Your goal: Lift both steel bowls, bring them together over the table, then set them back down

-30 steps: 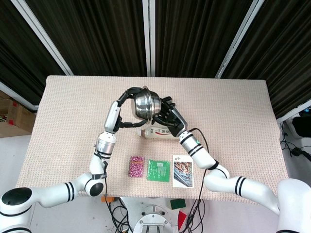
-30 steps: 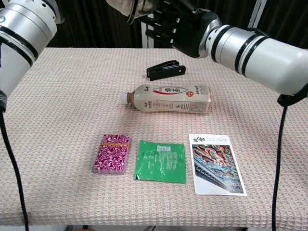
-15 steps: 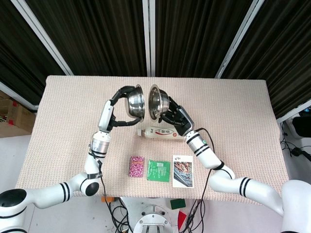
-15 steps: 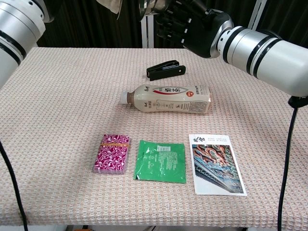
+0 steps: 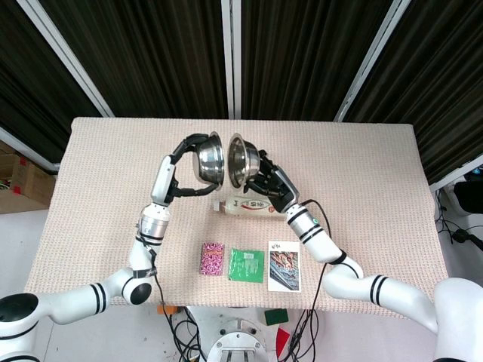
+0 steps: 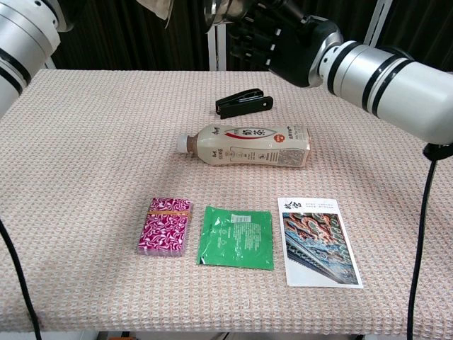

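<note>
This looks like a robotics lab or test cell rather than a home. The table (image 5: 362,158) wears a beige woven cloth and is backed by black pleated curtains (image 5: 302,53) hung between white frame posts (image 5: 232,53). Loose cables (image 5: 460,226) trail on the pale floor past the table's right edge, and cardboard boxes (image 5: 23,181) sit off its left edge.

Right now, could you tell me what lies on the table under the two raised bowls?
A bottle lying on its side and a black stapler behind it; from the head view the right hand hides the stapler.
</note>
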`<state>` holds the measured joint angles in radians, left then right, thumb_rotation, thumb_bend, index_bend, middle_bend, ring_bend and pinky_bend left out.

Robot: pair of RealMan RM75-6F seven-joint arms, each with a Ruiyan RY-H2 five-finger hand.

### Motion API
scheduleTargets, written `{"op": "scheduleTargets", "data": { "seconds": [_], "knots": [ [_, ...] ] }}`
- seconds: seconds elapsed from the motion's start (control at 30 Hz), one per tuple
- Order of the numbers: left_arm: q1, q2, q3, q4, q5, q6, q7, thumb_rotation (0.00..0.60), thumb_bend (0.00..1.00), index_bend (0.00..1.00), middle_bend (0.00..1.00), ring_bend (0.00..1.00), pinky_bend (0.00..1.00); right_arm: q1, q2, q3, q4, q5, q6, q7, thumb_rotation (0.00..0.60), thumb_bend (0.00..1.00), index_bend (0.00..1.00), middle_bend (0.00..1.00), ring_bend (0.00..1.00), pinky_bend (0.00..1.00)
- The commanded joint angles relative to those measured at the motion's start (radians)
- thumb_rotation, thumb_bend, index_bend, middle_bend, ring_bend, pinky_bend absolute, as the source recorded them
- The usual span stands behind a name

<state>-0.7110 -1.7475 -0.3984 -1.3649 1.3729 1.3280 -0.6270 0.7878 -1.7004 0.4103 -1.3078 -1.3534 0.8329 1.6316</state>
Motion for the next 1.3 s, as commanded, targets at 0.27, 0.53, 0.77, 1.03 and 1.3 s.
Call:
{"op": "scheduleTargets", "data": {
  "seconds": [0.27, 0.53, 0.77, 1.03, 1.3],
  "knots": [
    [-0.034, -0.020, 0.012, -0.004, 0.022, -0.029, 0.000, 0.600, 0.14, 0.69, 0.71, 0.64, 0.79, 0.059, -0.027, 0.004, -0.001, -0.010, -0.040, -0.019, 0.600, 0.31, 0.74, 0.58, 0.52, 0.58],
    [-0.008, -0.002, 0.007, -0.003, 0.001, -0.013, -0.021, 0.600, 0.14, 0.70, 0.71, 0.64, 0.79, 0.036, -0.013, 0.001, 0.002, 0.000, -0.009, -0.009, 0.600, 0.31, 0.74, 0.58, 0.52, 0.58],
    [0.088, 0.082, 0.036, -0.007, -0.014, 0.043, -0.012, 0.600, 0.15, 0.70, 0.71, 0.64, 0.79, -0.096, 0.121, -0.061, -0.026, -0.005, 0.083, -0.104, 0.600, 0.31, 0.74, 0.58, 0.52, 0.58],
    [0.220, 0.196, 0.128, 0.050, -0.058, 0.032, 0.036, 0.600, 0.15, 0.70, 0.72, 0.64, 0.79, -0.298, 0.319, -0.213, -0.096, 0.034, 0.193, -0.510, 0.600, 0.32, 0.74, 0.58, 0.52, 0.58],
    [0.245, 0.367, 0.241, 0.037, -0.064, -0.104, 0.368, 0.600, 0.15, 0.72, 0.73, 0.65, 0.78, -0.416, 0.488, -0.321, -0.202, 0.154, 0.197, -0.915, 0.600, 0.32, 0.74, 0.58, 0.52, 0.58]
  ]
}}
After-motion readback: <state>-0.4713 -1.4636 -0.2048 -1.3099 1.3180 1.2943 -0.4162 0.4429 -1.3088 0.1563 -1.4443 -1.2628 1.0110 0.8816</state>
